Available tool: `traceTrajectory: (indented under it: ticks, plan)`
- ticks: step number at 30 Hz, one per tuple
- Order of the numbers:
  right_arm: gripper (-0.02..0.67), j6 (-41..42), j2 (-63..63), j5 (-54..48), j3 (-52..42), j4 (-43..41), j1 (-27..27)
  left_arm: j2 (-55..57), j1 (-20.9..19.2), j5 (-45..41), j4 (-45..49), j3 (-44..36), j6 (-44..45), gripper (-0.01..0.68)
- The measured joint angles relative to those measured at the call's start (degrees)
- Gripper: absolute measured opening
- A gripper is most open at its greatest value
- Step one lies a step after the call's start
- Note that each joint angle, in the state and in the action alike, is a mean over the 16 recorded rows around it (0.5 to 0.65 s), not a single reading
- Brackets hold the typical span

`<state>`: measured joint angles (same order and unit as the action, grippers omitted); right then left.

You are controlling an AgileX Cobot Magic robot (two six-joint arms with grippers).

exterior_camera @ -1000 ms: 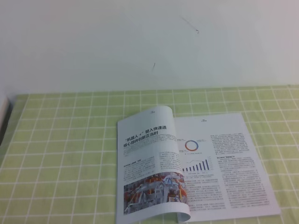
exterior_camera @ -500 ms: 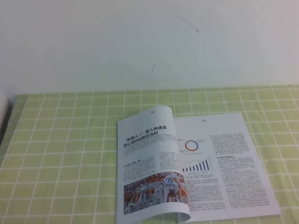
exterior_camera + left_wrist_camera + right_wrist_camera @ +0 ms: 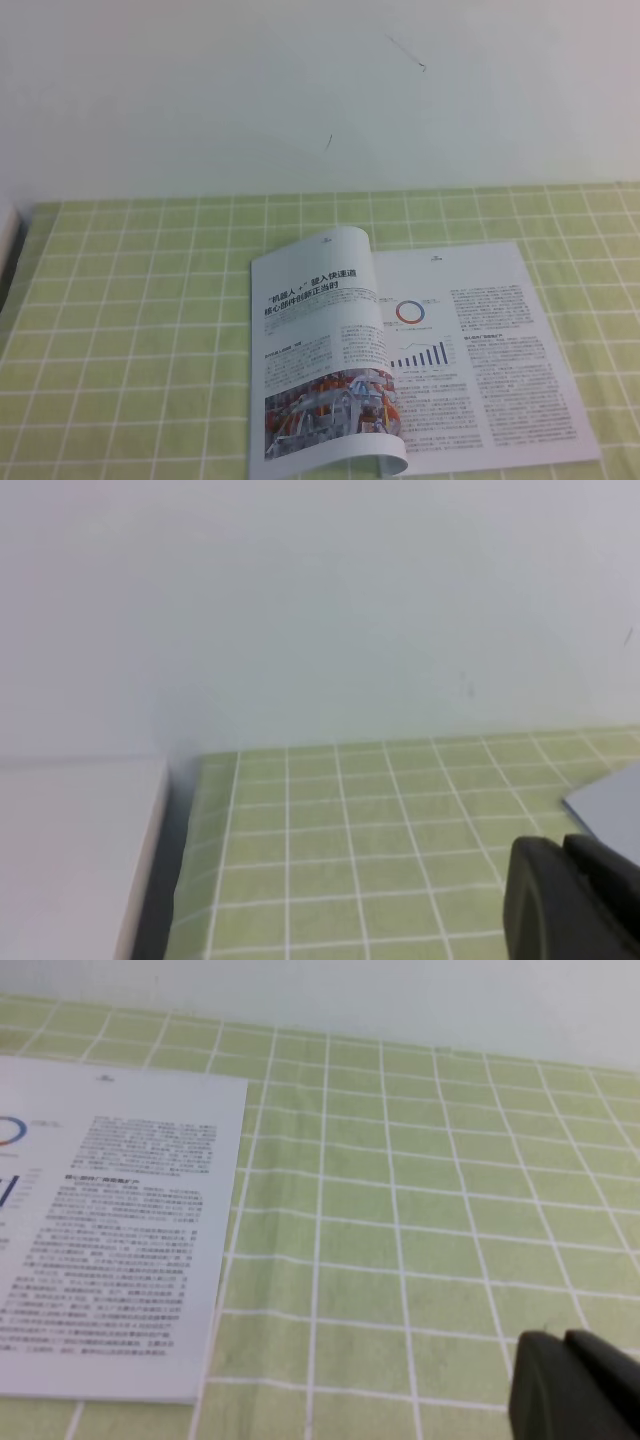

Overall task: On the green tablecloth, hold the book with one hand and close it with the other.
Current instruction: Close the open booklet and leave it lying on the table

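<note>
The book (image 3: pixel 420 360) is lying open near the green tablecloth's (image 3: pixel 130 300) front edge, left page curling up. Both grippers' jaw states cannot be told.

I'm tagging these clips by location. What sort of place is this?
Probably an indoor tabletop test setup: a green tablecloth with a white grid, a plain white wall behind it, and an open book lying on the cloth.
</note>
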<state>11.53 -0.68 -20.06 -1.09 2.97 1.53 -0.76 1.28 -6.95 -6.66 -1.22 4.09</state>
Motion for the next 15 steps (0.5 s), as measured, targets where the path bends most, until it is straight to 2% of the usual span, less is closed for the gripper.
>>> traceTrajectory:
  ticks: [8,15]
  plan:
    - [-0.004,0.1,0.0,2.19,-0.15,-0.62,0.0,0.0,0.0,5.15,-1.52,-0.01,-0.39,-0.003]
    - [-0.004,-0.71,0.0,13.86,-0.39,-0.59,0.0,0.0,0.0,10.16,-4.54,-0.01,-3.3,-0.003]
